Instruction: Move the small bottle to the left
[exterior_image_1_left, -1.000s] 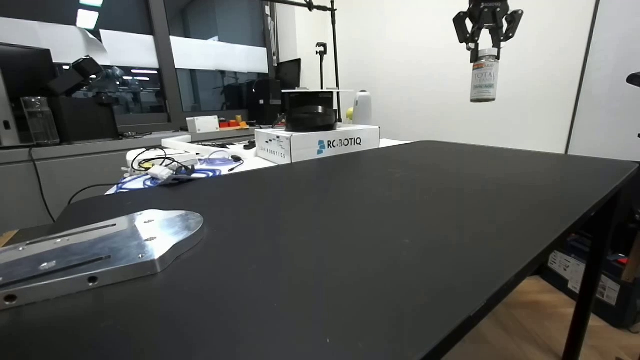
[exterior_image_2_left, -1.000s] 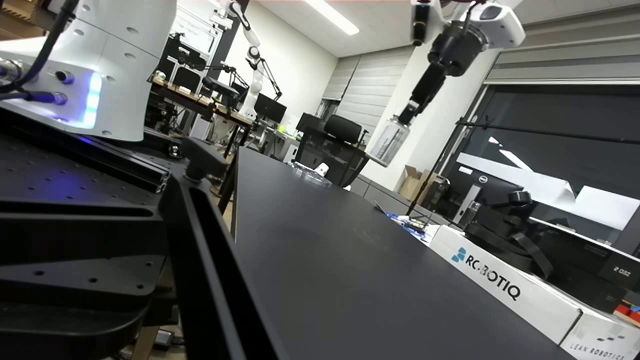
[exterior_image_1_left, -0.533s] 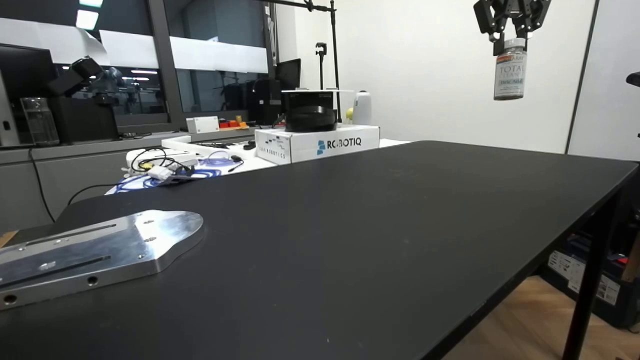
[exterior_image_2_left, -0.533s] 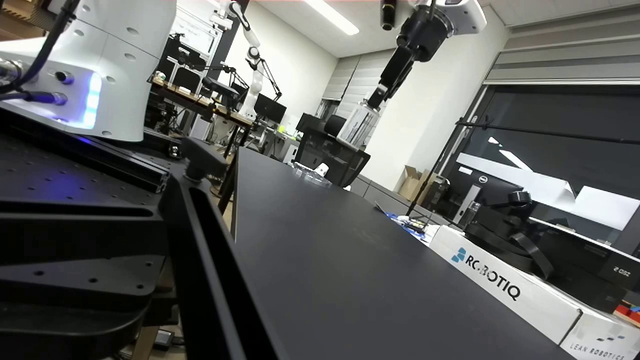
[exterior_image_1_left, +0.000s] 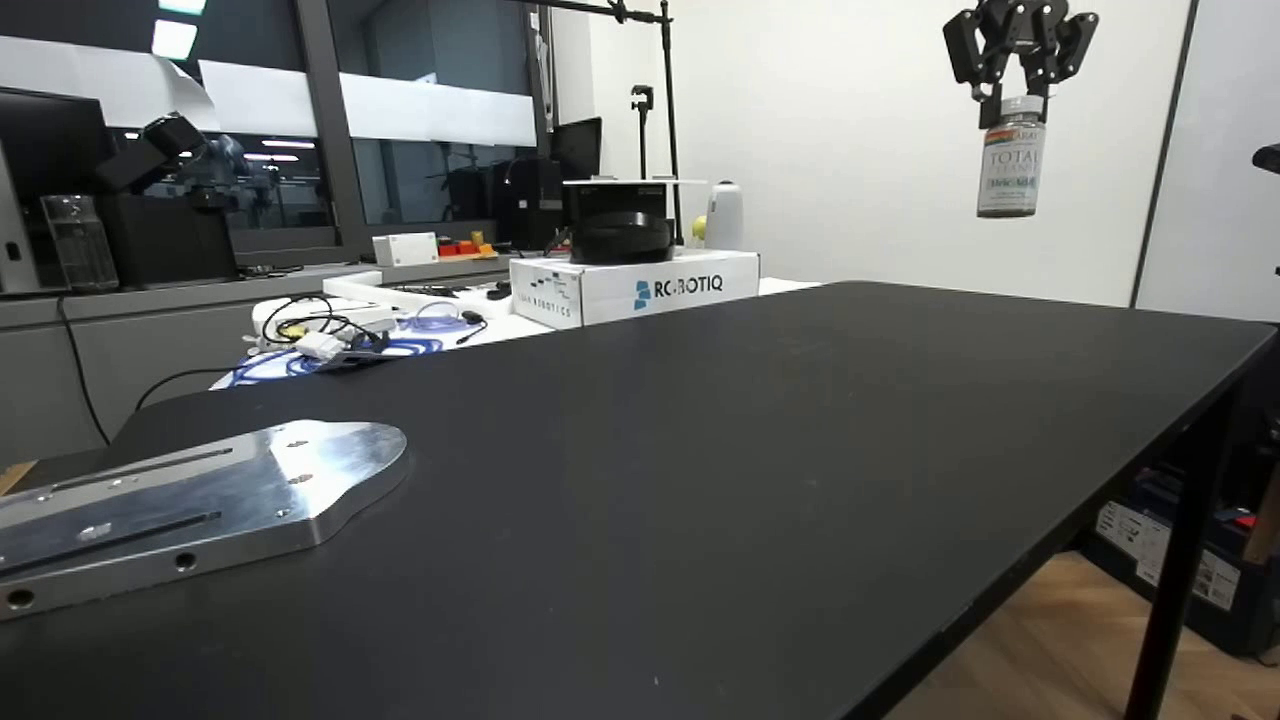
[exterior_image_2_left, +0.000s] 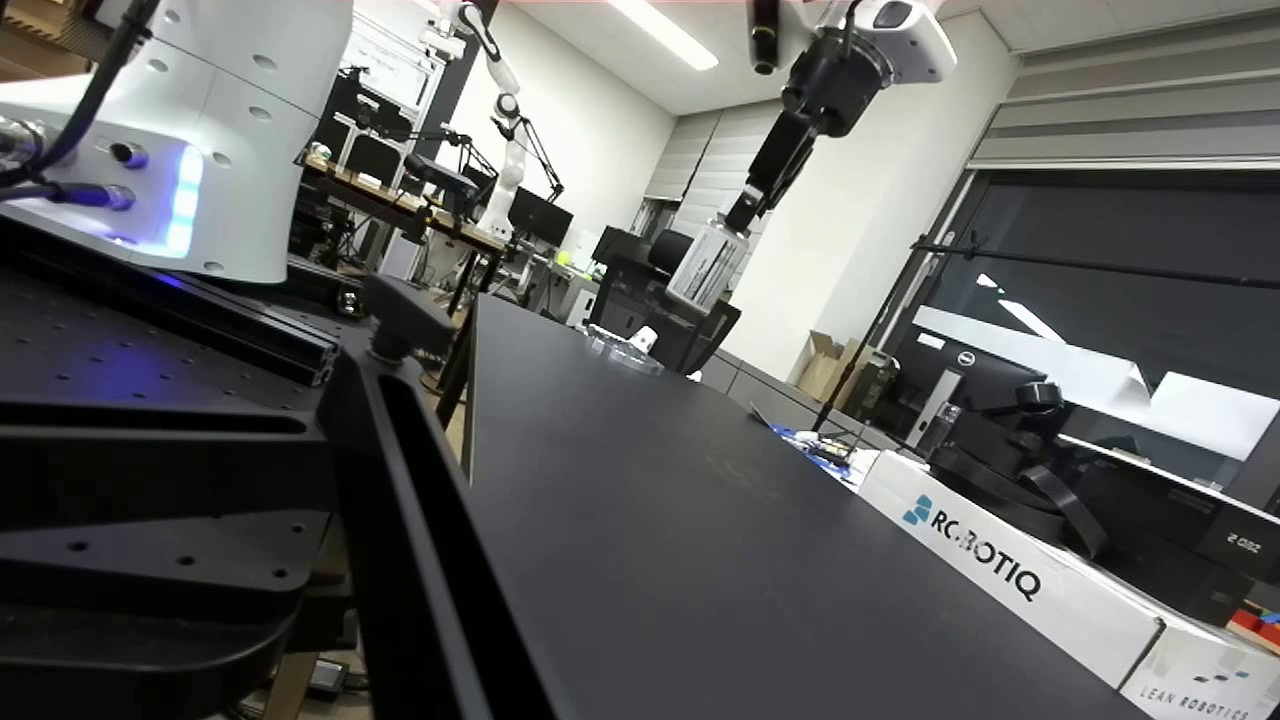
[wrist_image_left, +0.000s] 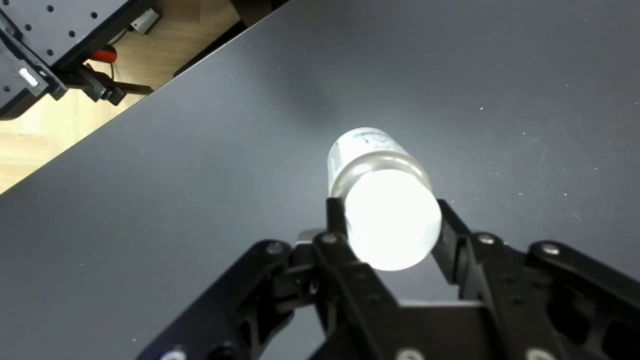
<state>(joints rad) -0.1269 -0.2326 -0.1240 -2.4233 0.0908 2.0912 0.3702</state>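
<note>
Above the black worktop (exterior_image_1_left: 650, 490), the small bottle (exterior_image_1_left: 1010, 180) is being held aloft by the gripper (exterior_image_1_left: 1017, 110), its white cap (wrist_image_left: 392, 217) being flanked closely by both fingers (wrist_image_left: 336, 215) (a reddish band (exterior_image_1_left: 999, 134) is being displayed on the label (exterior_image_1_left: 1013, 158)). Well apart, a slotted metal plate (exterior_image_1_left: 265, 490) is being carried by the same worktop.
</note>
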